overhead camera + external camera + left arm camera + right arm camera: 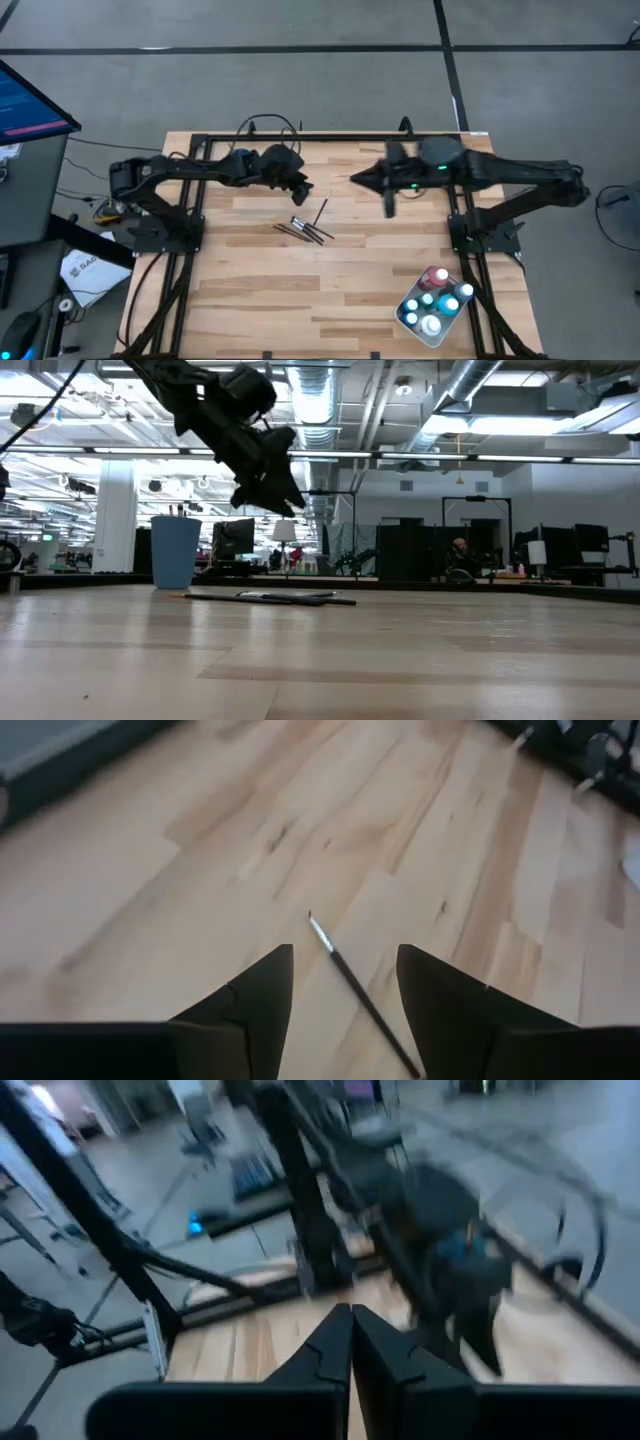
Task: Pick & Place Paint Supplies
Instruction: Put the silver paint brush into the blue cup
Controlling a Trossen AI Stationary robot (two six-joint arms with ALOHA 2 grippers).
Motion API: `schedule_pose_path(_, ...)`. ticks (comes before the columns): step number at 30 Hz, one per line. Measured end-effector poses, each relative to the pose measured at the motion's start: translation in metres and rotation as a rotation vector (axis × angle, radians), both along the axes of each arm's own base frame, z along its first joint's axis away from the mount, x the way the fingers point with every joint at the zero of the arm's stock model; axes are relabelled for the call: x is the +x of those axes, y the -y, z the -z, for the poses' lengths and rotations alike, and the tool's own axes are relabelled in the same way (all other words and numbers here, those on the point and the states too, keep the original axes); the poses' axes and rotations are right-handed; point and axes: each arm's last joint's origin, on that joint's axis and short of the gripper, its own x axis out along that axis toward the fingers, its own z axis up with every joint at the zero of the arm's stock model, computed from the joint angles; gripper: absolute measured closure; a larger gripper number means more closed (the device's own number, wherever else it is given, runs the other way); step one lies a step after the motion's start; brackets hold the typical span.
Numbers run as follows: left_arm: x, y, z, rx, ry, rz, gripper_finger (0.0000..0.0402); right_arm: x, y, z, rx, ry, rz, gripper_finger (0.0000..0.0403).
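Observation:
A single thin dark paintbrush (pixel 322 208) lies flat on the wooden table. In the left wrist view this brush (pixel 350 985) shows between and below the fingers, pale tip pointing away. My left gripper (pixel 345 952) is open and hovers above it (pixel 303 188), touching nothing. A few more brushes (pixel 303 230) lie in a bunch just nearer (pixel 270 597). Several small paint bottles (pixel 432 298) stand in the white tray (pixel 400 318) by the near right corner. My right gripper (pixel 352 1325) is shut, empty and raised over the table's far middle (pixel 375 180).
A blue cup (pixel 175 552) with dark brush handles sticking out stands on the table toward its far left in the low view. Black frame rails run along the table's far edge and both sides. Bare wood lies across the near middle and near left.

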Motion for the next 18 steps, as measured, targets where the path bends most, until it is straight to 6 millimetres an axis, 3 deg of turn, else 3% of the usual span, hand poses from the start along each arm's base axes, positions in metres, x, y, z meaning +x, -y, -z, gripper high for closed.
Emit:
schedule_pose_path(5, 0.017, 0.002, 0.013, -0.050, -0.031, -0.013, 0.0229, -0.034, 0.012, -0.012, -0.023, 0.066, 0.045, 0.0392)
schedule_pose_path(18, 0.074, -0.002, 0.039, -0.044, -0.084, 0.013, 0.0229, -0.075, 0.025, 0.026, 0.035, 0.284, 0.028, 0.0400)
